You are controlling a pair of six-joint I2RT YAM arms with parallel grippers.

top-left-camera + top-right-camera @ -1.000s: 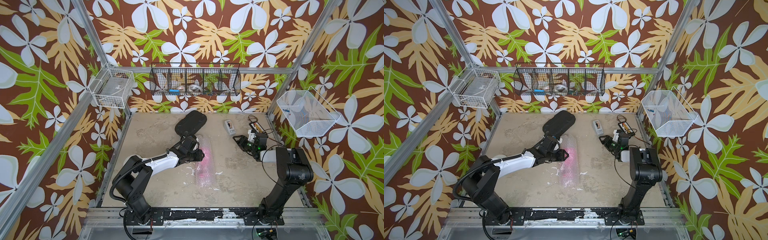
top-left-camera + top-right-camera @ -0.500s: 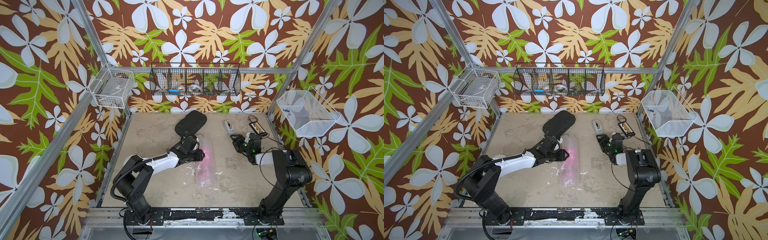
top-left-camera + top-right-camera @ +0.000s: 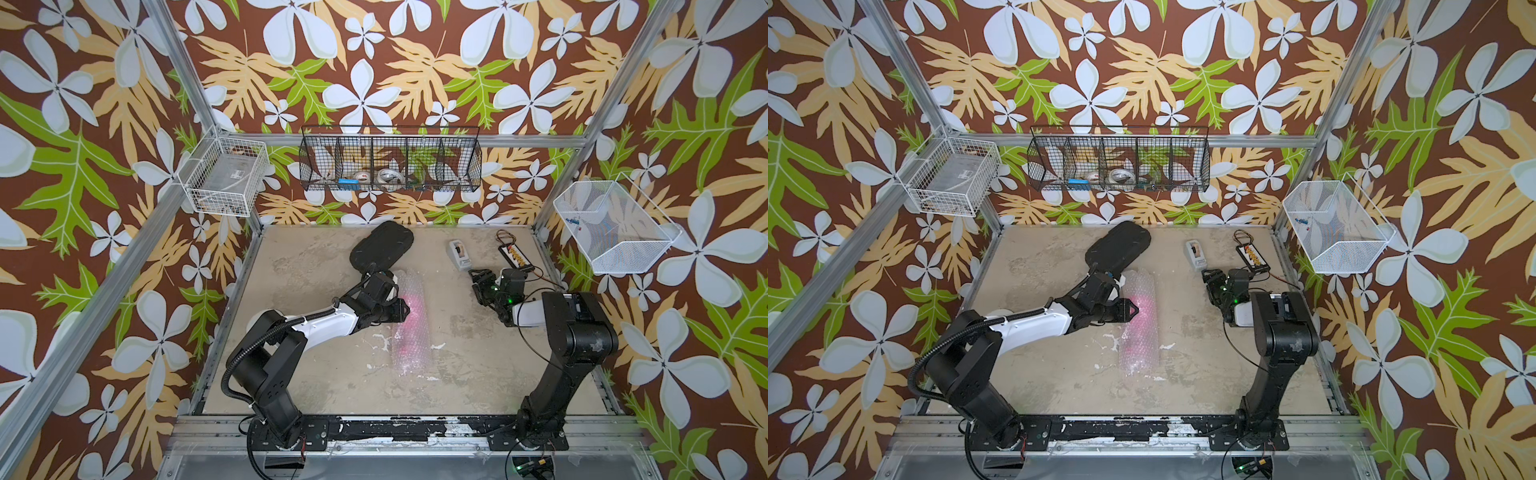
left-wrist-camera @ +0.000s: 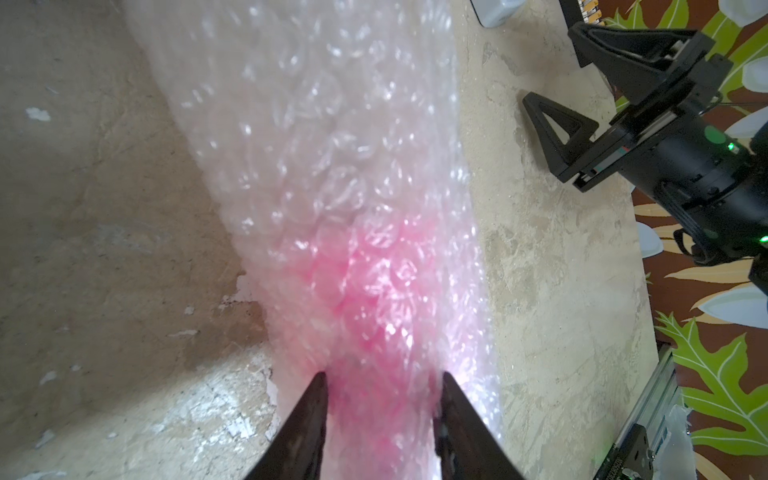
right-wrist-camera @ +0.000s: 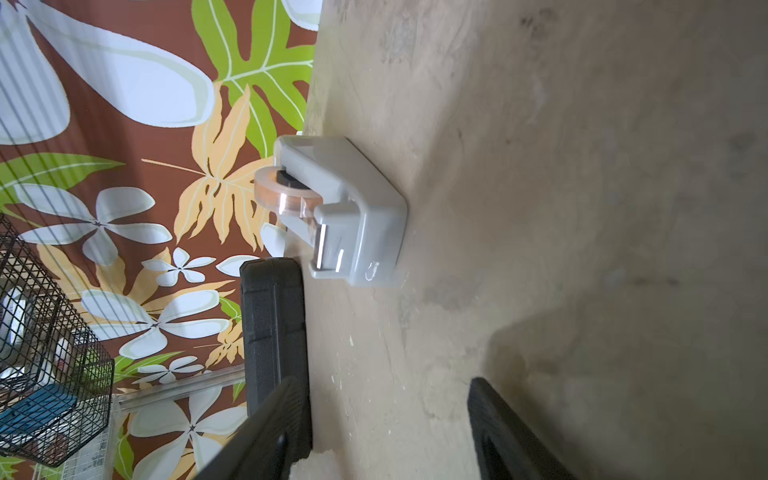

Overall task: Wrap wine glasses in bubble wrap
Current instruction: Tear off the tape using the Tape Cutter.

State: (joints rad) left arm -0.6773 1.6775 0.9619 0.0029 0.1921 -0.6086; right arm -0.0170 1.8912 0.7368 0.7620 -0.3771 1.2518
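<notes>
The bubble wrap (image 3: 409, 332) lies as a rolled bundle in the middle of the table in both top views (image 3: 1140, 332). The pink wine glass (image 3: 415, 301) shows through it as a blurred pink patch (image 4: 374, 291). My left gripper (image 4: 382, 376) is part open on the wrapped bundle at the pink part, one finger on each side (image 3: 1133, 309). My right gripper (image 5: 384, 380) stands open and empty above the table (image 3: 478, 279), well to the right of the bundle and just in front of the grey tape dispenser (image 5: 345, 208).
A black oval case (image 3: 380, 247) lies behind the bundle, close to my left wrist. The tape dispenser (image 3: 459, 255) and a small board with wires (image 3: 517, 255) sit at the back right. Wire baskets (image 3: 390, 160) hang on the walls.
My right gripper has turned a little in front of the tape dispenser and its jaws have opened a little wider. The left arm and the bundle have stayed put.
</notes>
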